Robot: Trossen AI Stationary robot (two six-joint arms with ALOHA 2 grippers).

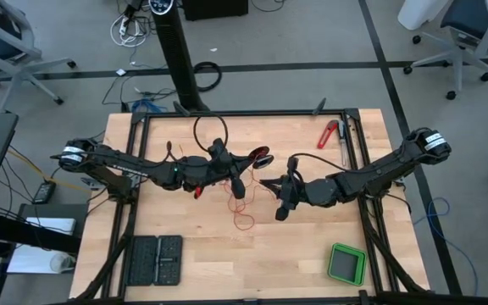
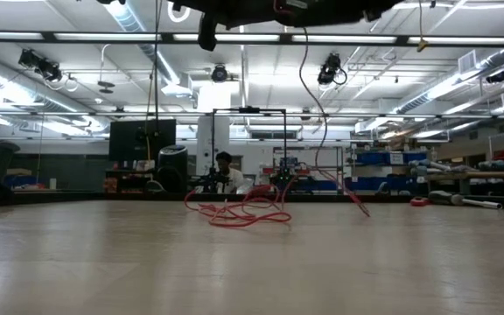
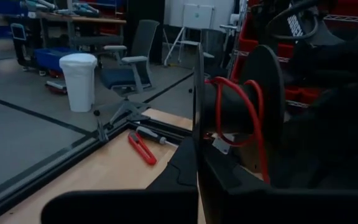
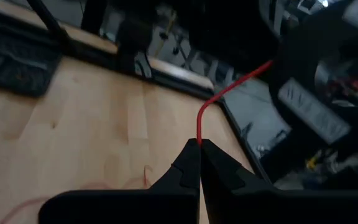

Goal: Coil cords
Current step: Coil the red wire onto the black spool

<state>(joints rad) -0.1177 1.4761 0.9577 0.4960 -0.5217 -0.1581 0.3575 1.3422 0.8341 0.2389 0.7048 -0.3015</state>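
The cord is a thin red wire. Part of it is wound on a small black spool (image 3: 235,106), which shows in the high view as a dark disc (image 1: 262,157) above the table's middle. The rest lies in loose loops (image 1: 242,216) on the wood, a red pile (image 2: 243,210) in the low view. My left gripper (image 1: 250,159) is shut on the spool. My right gripper (image 1: 265,182), just near-right of the spool, is shut on the wire. Both are raised above the table. My left gripper pinches the thin rim of the spool's nearer flange (image 3: 197,134) between its two shut fingers, coming in level from the table's left. The spool is lifted clear, its axis lying across the fingers, with red turns around its core. My right gripper pinches a single strand of the red wire (image 4: 199,138) at its fingertips (image 4: 188,163), coming from the table's right and slanting slightly down. From the pinch the strand rises, bends and runs off toward the spool (image 4: 253,71), clear of the table.
A black cable loop (image 1: 212,131) lies at the far middle and a red-handled tool (image 1: 327,134) at the far right. A green box (image 1: 346,263) sits at the near right and black ridged trays (image 1: 155,259) at the near left. Black frame rails edge the table.
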